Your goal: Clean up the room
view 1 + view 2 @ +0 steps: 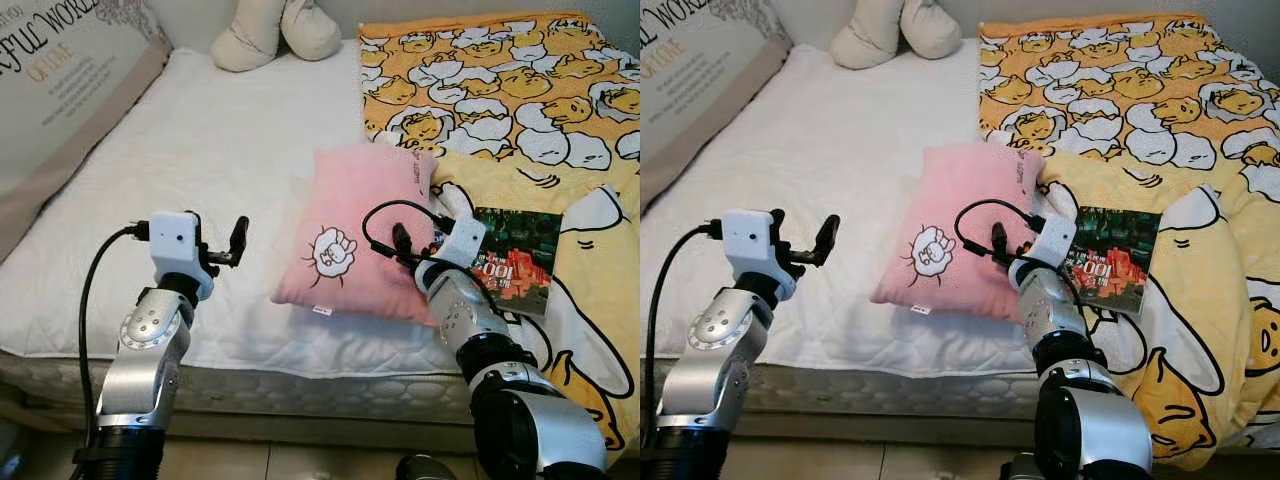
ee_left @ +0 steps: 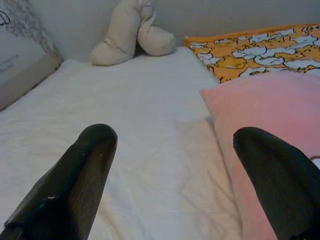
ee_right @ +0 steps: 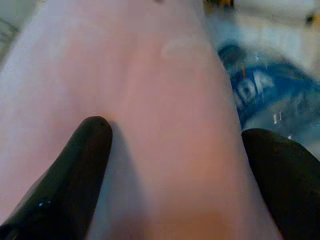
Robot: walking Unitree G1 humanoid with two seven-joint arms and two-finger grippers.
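A pink pillow (image 1: 350, 235) with a white fist drawing lies on the white mattress (image 1: 200, 150), and its right edge meets the yellow duck-print blanket (image 1: 500, 90). My right gripper (image 1: 400, 243) is open and low over the pillow's right edge. In the right wrist view its fingers (image 3: 90, 145) straddle the pink pillow (image 3: 160, 100). My left gripper (image 1: 222, 248) hovers open above the mattress, just left of the pillow and apart from it. A dark book (image 1: 515, 258) rests on the blanket beside my right wrist.
A cream plush cushion (image 1: 275, 30) sits at the head of the bed. A printed grey panel (image 1: 60, 70) runs along the bed's left side. The mattress's front edge (image 1: 300, 385) is just below my arms. The blanket is rumpled at the right.
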